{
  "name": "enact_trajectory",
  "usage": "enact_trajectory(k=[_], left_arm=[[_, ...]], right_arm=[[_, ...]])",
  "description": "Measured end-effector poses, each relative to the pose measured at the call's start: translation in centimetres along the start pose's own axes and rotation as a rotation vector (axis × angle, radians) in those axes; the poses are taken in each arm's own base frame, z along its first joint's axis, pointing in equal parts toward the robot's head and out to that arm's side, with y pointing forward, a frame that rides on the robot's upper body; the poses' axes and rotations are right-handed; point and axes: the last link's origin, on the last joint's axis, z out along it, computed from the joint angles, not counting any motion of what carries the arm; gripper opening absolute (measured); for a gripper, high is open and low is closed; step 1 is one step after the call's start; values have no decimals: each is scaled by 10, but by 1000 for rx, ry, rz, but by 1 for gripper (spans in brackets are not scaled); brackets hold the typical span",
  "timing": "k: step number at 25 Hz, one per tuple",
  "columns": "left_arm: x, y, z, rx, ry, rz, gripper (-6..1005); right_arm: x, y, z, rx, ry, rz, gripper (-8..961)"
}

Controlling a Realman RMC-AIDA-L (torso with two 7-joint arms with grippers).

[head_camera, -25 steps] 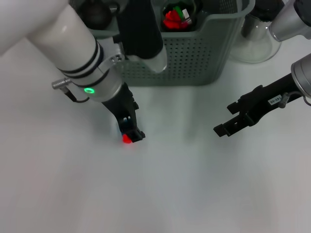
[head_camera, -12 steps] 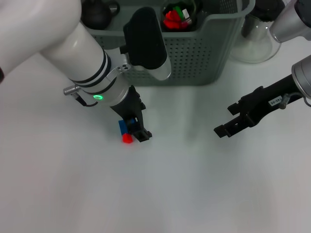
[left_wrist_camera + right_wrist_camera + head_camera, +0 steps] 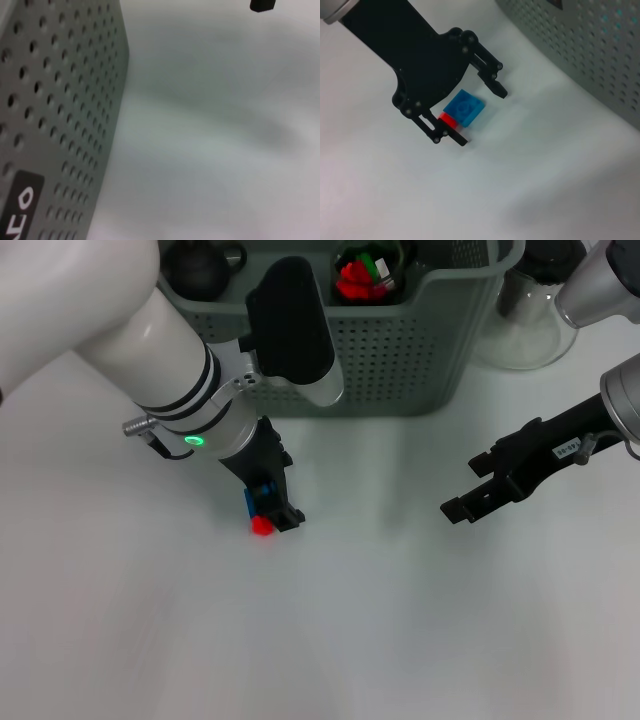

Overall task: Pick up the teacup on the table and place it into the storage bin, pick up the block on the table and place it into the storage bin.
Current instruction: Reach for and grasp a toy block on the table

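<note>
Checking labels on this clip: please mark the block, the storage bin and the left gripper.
block [image 3: 465,108]: right wrist view, blue top face.
storage bin [image 3: 400,360]: head view, perforated front wall.
left gripper [image 3: 479,113]: right wrist view, open, gap between fingertips.

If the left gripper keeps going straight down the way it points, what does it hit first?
The block, most likely: the left gripper points down at the table with its open fingers either side of the blue-and-red piece. Past the block there is only the tabletop. How far the fingertips sit above the surface is unclear.
</note>
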Motion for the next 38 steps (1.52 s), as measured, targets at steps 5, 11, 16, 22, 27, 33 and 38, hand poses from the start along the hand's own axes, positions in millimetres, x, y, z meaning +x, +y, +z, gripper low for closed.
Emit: enact_trajectory(k=[5, 11, 16, 22, 27, 33, 38], left_arm=[[-3, -1, 0, 1, -2, 4, 727], [-6, -1, 1, -3, -5, -9, 681], [-7, -1, 2, -3, -6, -9, 622], [-9, -4, 0, 2, 0, -25, 587], [-11, -4, 0, -2, -12, -19, 490], [-12, -3, 0, -6, -15, -18, 472], [-13, -4, -1, -4, -17, -21, 474]], right_arm=[[0, 0, 0, 0, 0, 1, 945], [0, 0, 0, 1, -1, 1, 945], [0, 0, 0, 1, -1, 1, 945], [0, 0, 0, 1, -1, 1, 944], [0, 0, 0, 1, -1, 1, 944], [0, 0, 0, 1, -1, 1, 945], [0, 0, 0, 1, -1, 1, 945]])
